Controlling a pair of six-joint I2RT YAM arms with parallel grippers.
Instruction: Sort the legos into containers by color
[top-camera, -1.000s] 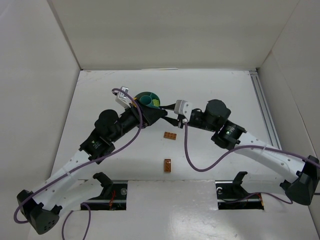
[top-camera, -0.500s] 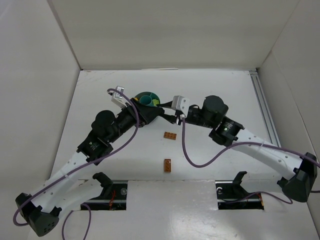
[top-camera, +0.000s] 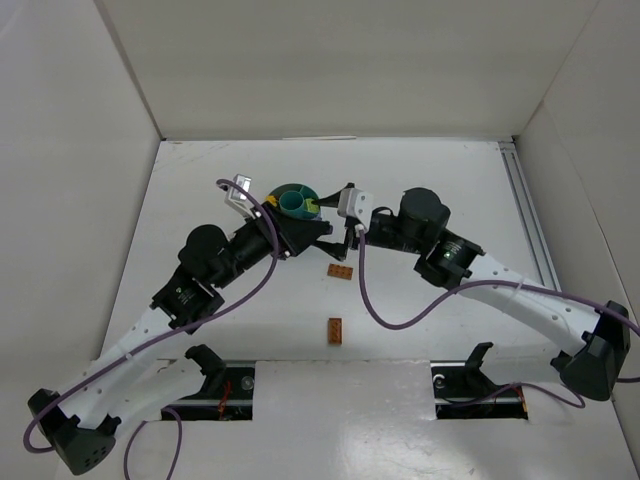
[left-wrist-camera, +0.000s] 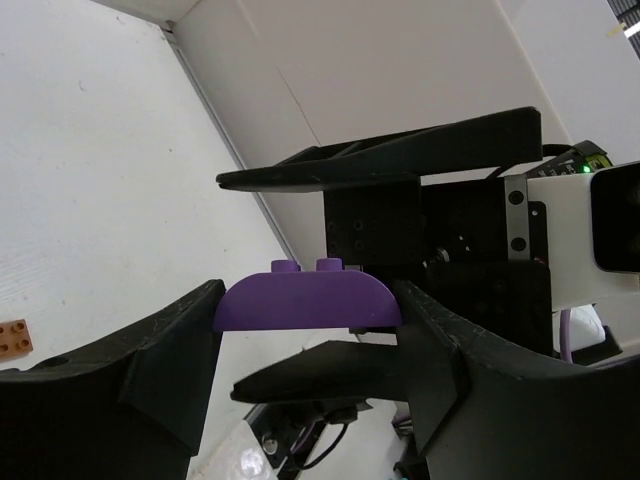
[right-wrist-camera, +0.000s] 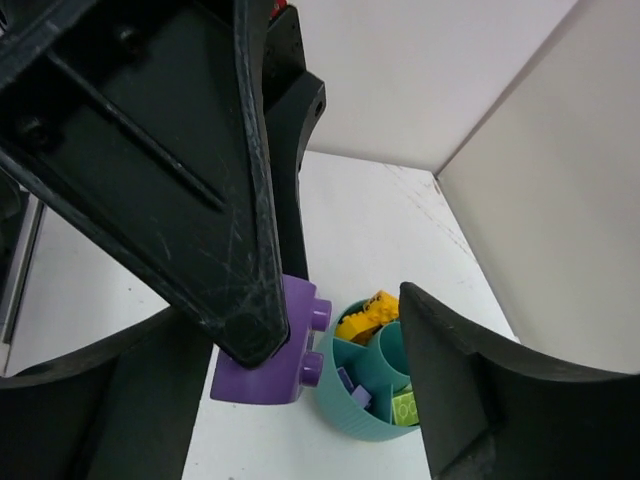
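The left gripper (left-wrist-camera: 308, 322) is clamped on a purple brick (left-wrist-camera: 305, 300), holding it above the worktop (top-camera: 450, 180) just at 5 o'clock of the teal dish (top-camera: 291, 189). The right gripper (top-camera: 338, 222) stands wide open with nothing in it; its fingers straddle the held brick without touching it, which reads as a hand-over or simply two arms crowding one spot. Sorting looks well advanced: the right wrist view shows yellow bricks (right-wrist-camera: 366, 310), a lime green brick (right-wrist-camera: 405, 408) and a small purple piece (right-wrist-camera: 350, 385) already in separate sections of the dish. What is left, as far as can be seen, is this purple brick, plus one orange brick (top-camera: 341, 271) at 5 o'clock of the dish and a second orange brick (top-camera: 335, 331) farther out towards 6 o'clock, both lying loose on the worktop.
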